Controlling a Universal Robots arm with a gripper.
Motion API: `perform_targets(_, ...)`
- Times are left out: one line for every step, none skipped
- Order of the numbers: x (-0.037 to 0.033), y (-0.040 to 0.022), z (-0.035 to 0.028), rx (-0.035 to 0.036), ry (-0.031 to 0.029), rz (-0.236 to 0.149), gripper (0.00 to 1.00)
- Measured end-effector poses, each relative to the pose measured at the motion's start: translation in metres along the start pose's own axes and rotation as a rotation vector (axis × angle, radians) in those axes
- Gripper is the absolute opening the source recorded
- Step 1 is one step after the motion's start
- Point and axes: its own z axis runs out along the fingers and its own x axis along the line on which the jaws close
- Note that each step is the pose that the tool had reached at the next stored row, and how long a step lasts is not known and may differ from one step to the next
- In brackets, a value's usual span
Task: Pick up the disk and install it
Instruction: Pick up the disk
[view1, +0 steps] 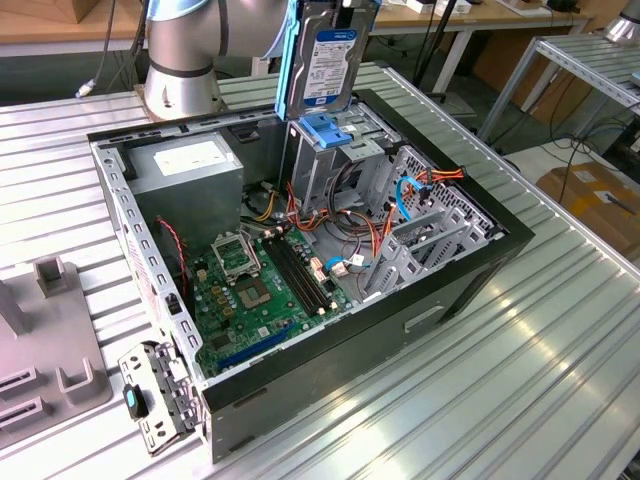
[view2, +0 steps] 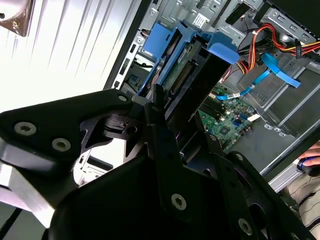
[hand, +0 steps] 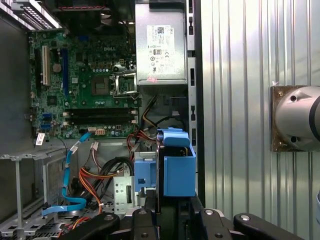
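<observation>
One half of the job looks done: the flat rectangular silver-grey disk (view1: 331, 60), with its white-and-blue label and light-blue plastic carrier rails, is off every surface and hangs upright above the open black tower computer case (view1: 470, 270). The case lies on its side on the ribbed aluminium table (view1: 520, 390). The black gripper (view2: 182, 117) is clamped on the disk, fingers pressed against opposite sides of it in the second wrist view, where the drive's connector end points up toward the gripper. In the exterior view the disk's lower edge sits just above a smaller light-blue plastic handle piece (view1: 325, 130) on top of the bare-metal drive cage (view1: 315, 175), which stands between the grey power-supply box (view1: 190, 165) and the case's far wall, beside the green motherboard (view1: 250, 290). The installing is what remains, by my reading: the disk is in no bay, and whether it touches the handle piece I cannot tell.
</observation>
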Motion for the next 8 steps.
perform_targets(0.0000, 0.0000, 0.0000, 0.0000, 0.0000, 0.000, 0.35)
perform_targets(0.0000, 0.0000, 0.0000, 0.0000, 0.0000, 0.000, 0.35)
perform_targets(0.0000, 0.0000, 0.0000, 0.0000, 0.0000, 0.000, 0.35)
perform_targets(0.0000, 0.0000, 0.0000, 0.0000, 0.0000, 0.000, 0.35)
perform_targets(0.0000, 0.0000, 0.0000, 0.0000, 0.0000, 0.000, 0.35)
perform_targets(0.0000, -0.0001, 0.0000, 0.0000, 0.0000, 0.000, 0.35)
perform_targets(0.0000, -0.0001, 0.0000, 0.0000, 0.0000, 0.000, 0.35)
perform_targets(0.0000, -0.0005, 0.0000, 0.0000, 0.0000, 0.000, 0.35)
